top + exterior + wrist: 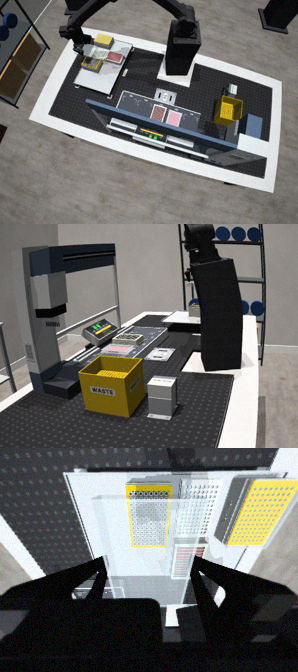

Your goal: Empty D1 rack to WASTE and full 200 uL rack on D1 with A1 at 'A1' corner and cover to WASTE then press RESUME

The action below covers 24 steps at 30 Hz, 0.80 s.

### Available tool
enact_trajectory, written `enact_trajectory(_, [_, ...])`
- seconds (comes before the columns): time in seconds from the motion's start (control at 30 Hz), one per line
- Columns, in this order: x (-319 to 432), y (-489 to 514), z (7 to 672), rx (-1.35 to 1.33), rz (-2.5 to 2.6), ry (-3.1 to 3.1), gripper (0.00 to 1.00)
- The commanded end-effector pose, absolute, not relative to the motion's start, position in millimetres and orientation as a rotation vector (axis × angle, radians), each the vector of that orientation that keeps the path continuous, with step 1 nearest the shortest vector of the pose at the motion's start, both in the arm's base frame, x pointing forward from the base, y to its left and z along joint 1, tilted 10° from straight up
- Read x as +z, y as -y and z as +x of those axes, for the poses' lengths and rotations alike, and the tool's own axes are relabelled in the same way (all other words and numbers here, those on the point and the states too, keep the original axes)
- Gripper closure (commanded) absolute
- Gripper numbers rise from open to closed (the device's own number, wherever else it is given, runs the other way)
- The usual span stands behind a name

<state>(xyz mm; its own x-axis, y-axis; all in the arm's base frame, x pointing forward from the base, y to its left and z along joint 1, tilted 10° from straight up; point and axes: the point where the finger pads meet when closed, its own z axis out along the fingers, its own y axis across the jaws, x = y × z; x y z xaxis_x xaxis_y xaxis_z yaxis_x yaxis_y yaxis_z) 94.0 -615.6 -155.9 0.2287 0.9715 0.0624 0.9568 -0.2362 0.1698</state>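
My gripper (pixel 81 48) hovers over the left end of the SHELF plate (pixel 98 67) and is shut on a clear rack cover (pixel 142 543), held a little above the shelf. Under the cover sits a yellow tip rack with a dark tip field (pixel 91 62), which also shows in the wrist view (pixel 148 515). The yellow WASTE bin holds an empty yellow rack (pixel 112 373). Deck position D1 (pixel 192 116) is bare. In the exterior view the arm's base column hides the gripper.
On the shelf are another yellow rack (pixel 104 40), a white perforated rack (pixel 99 52) and a red plate (pixel 114 57). The deck holds a pink plate (pixel 173 118) and a reservoir (pixel 158 112). The RG nest (pixel 167 96) and RESUME box (pixel 162 395) stand nearby.
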Motion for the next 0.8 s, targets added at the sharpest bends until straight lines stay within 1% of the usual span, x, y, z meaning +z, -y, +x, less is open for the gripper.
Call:
enact_trajectory(0.0, [-157,617,90,0.239,2.383,-1.89,1.0])
enact_trajectory(0.73, [-157,617,90,0.239,2.383,-1.89,1.0])
enact_trajectory(0.77, [-138,621,98,0.2,2.349,-1.876,1.0])
